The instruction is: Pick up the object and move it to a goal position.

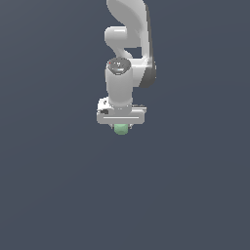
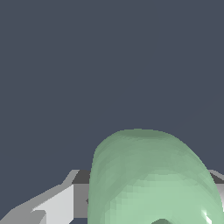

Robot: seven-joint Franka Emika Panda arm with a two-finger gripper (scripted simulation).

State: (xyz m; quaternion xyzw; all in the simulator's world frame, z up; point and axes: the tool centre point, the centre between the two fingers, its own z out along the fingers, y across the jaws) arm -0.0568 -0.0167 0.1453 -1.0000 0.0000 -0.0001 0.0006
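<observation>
Seemingly, in the exterior view, the white-and-grey arm reaches down from the top of the frame and ends in the white tool (image 1: 120, 126). The small light-green rounded, apple-like object peeps out directly beneath the tool's crossbar, at its middle. Only the object's lower part shows; the fingertips show just below the hand, one on each side of it, but from here I cannot tell whether they are pressing on it. Whether the object rests on the dark grey tabletop (image 1: 195, 195) or hangs clear of it is also unclear, since no shadow or edge marks the surface.

Next, the wrist view: the green object (image 2: 151, 179) fills the near part of the picture, very close to the camera, with a dark dimple just showing at the frame's edge. Grey and white tool parts sit beside and behind it, but no finger pad is visibly touching it.

To do this step well, I would confirm a centred, firm grip before any travel, then move slowly and keep the wrist level so the smooth, rounded body cannot slip out.
</observation>
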